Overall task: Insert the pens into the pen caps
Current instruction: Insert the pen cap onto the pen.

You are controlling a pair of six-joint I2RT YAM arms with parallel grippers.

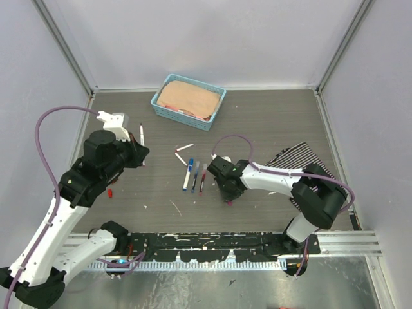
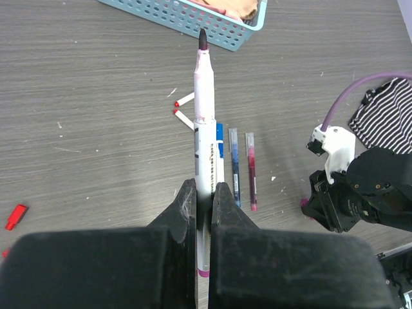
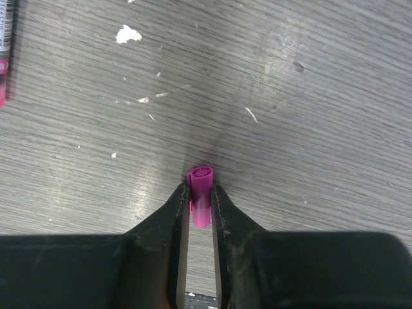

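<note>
My left gripper (image 2: 205,195) is clenched on an uncapped white pen (image 2: 205,103), tip pointing forward, while my right gripper (image 3: 199,198) pinches the magenta pen cap (image 3: 200,178).

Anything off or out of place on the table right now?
Minor only: two red caps lie at far left, away from the three pens lying side by side; white flecks litter the table; a striped cloth sits partly under the right arm. Nothing looks broken.

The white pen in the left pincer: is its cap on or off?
Off. The white-barrelled marker pen clamped in the left pincer shows a bare dark tip; a small magenta plastic cap sits in the right pincer.
</note>
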